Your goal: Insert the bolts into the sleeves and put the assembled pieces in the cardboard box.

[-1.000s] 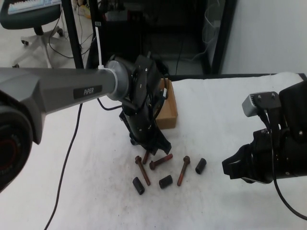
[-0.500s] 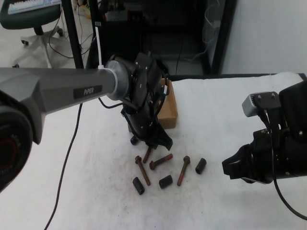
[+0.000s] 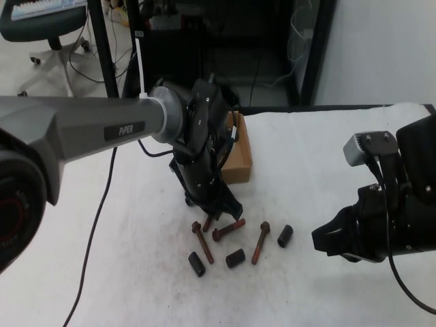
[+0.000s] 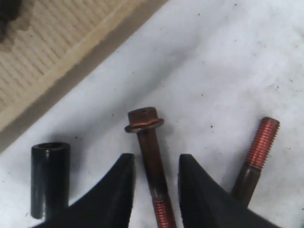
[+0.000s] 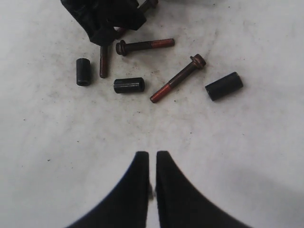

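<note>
Several rusty bolts and black sleeves lie loose on the white bench. My left gripper (image 4: 156,190) is open and low over them, its fingers on either side of one bolt's (image 4: 144,119) shank without closing on it. A second bolt (image 4: 256,154) lies to one side and a sleeve (image 4: 50,178) to the other, near the cardboard box (image 4: 52,57). In the high view the left gripper (image 3: 216,204) stands just in front of the box (image 3: 240,155). My right gripper (image 5: 152,187) is shut and empty, hovering short of a bolt (image 5: 178,78) and two sleeves (image 5: 128,85) (image 5: 223,86).
More bolts (image 3: 202,242) (image 3: 228,230) (image 3: 260,242) and sleeves (image 3: 196,264) (image 3: 236,258) (image 3: 285,236) lie clustered mid-bench. The right arm (image 3: 381,225) fills the right side. A black cable (image 3: 95,225) trails over the left of the bench. A dark rack stands behind the bench.
The left gripper rose slightly off the bolts half a second ago and has come back down over one bolt. The right arm has edged a little to the left.
</note>
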Controlling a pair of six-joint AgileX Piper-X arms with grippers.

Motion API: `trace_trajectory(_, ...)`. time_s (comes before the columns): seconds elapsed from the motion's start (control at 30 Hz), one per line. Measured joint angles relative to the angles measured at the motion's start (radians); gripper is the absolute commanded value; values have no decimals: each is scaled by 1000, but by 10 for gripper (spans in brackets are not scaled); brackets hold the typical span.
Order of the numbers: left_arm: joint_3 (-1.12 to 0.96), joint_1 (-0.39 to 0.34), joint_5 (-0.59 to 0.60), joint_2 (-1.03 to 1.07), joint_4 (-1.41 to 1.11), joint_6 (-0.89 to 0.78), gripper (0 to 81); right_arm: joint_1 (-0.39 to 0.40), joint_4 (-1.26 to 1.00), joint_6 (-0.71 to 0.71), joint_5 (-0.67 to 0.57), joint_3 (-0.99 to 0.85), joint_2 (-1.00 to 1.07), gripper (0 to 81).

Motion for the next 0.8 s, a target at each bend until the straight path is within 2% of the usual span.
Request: trace_trajectory(0.8, -54, 0, -9, 42, -14, 0, 297, 0, 21, 0, -13, 0, 0, 60)
